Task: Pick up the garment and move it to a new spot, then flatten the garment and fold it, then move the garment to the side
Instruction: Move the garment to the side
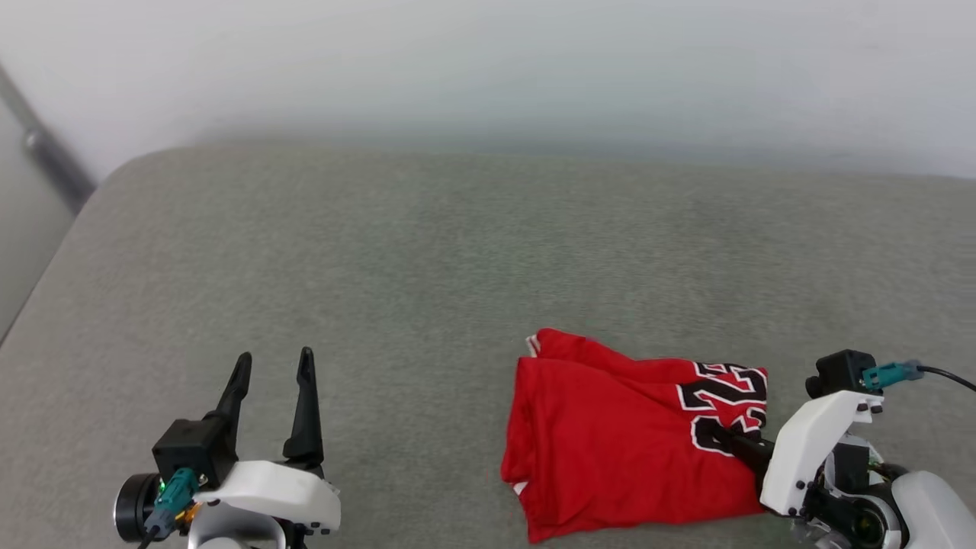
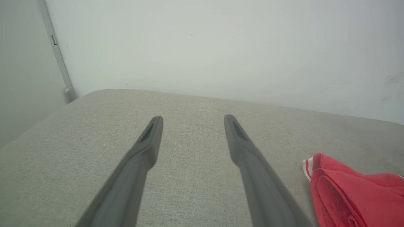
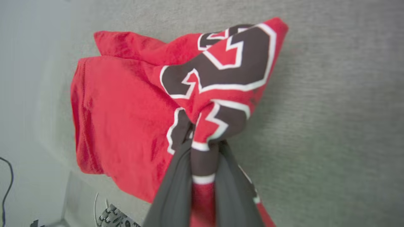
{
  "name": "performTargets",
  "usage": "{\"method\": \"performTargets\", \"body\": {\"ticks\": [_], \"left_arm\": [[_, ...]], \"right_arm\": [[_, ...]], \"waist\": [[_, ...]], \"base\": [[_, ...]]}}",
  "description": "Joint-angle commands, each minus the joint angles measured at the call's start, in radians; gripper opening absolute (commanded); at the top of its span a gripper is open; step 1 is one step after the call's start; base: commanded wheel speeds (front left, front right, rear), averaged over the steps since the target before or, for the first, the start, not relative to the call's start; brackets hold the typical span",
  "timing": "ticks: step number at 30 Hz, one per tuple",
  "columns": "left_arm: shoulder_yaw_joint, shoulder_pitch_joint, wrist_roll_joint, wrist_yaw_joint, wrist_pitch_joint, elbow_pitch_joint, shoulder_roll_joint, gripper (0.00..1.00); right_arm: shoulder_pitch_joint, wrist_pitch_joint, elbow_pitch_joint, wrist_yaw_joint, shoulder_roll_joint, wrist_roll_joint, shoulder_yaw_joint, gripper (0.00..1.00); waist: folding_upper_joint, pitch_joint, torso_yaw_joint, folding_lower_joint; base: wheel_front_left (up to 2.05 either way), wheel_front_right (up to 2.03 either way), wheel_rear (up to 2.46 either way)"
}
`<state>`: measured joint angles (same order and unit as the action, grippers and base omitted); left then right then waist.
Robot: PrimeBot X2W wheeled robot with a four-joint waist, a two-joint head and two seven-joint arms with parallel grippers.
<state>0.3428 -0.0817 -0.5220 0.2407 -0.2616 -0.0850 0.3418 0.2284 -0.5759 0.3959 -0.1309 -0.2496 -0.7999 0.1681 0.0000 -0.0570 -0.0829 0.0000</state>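
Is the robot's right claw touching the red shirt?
Touching. The right wrist view shows the right gripper shut on a bunched fold of the garment, with red cloth squeezed between its jaws.

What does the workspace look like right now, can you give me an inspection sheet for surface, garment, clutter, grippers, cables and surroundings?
Surface: grey woven cushion, rounded corner at far left.
Job's things: garment, red, folded and bunched, lying near right, black-and-white numerals showing.
Clutter: nothing seen.
Grippers: left gripper open, holding nothing, apart from the garment; right gripper shut on a fold of the garment at the numerals.
Cables: black cable at the right wrist; teal plug at the left wrist.
Surroundings: pale wall behind; grey pole at far left.
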Motion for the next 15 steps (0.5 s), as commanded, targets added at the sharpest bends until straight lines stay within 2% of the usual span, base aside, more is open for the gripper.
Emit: {"method": "performTargets", "body": {"ticks": [1,8,15], "left_arm": [[-0.007,0.014,0.005,0.003,-0.004,0.007,-0.001,1.0],[-0.004,0.01,0.015,-0.009,-0.004,0.042,-0.015,1.0],[0.016,-0.094,0.048,-0.038,0.005,0.068,0.007,1.0]], "right_arm": [[0.015,0.013,0.002,0.0,-0.011,0.031,0.011,0.0],[0.057,0.033,0.008,0.0,-0.054,0.204,0.009,0.0],[0.172,0.075,0.036,0.0,-0.046,0.297,-0.039,0.0]], "waist": [[0.0,0.029,0.065,0.0],[0.0,-0.005,0.245,0.0],[0.0,-0.142,0.387,0.0]], "base": [[0.0,0.0,0.0],[0.0,0.0,0.0],[0.0,0.0,0.0]]}}
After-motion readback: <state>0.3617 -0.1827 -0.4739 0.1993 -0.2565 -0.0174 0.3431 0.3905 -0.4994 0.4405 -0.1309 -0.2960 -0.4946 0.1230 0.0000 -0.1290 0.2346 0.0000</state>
